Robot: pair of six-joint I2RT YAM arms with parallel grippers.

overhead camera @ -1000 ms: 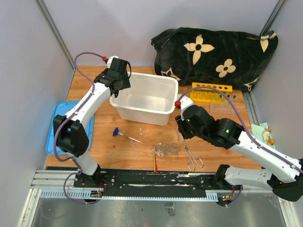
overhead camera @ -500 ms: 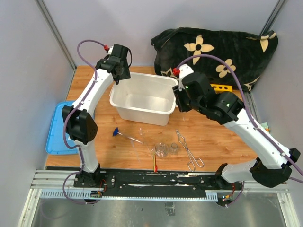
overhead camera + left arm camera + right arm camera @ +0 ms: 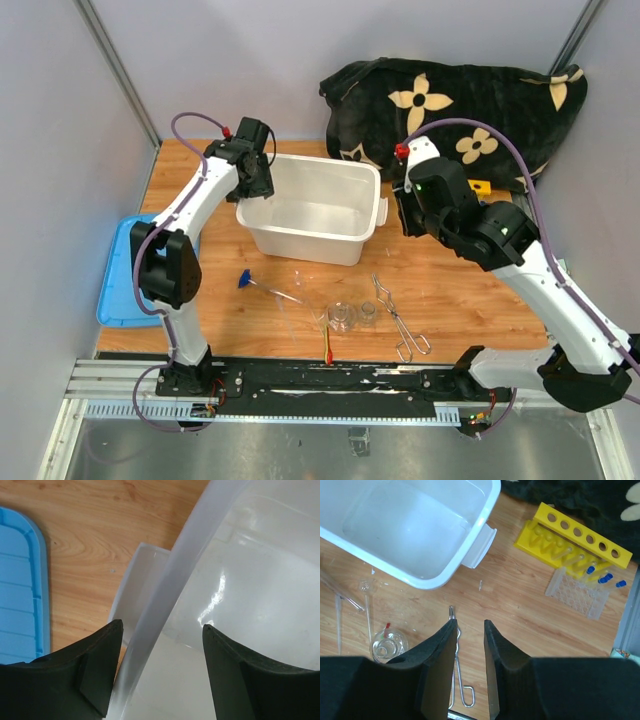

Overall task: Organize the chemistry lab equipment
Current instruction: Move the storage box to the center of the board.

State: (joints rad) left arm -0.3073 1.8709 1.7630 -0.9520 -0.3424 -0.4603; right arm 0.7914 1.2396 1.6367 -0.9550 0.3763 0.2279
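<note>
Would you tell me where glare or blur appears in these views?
Left wrist: a glare streak inside the white translucent plastic tub, its near rim blurred. Right wrist: the right gripper looks soft, the wooden table behind it sharp. Top external: evenly lit, sharp.

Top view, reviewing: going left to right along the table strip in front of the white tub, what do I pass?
blue lid → blue-tipped rod → red-tipped stick → small glass beakers → metal tongs
</note>
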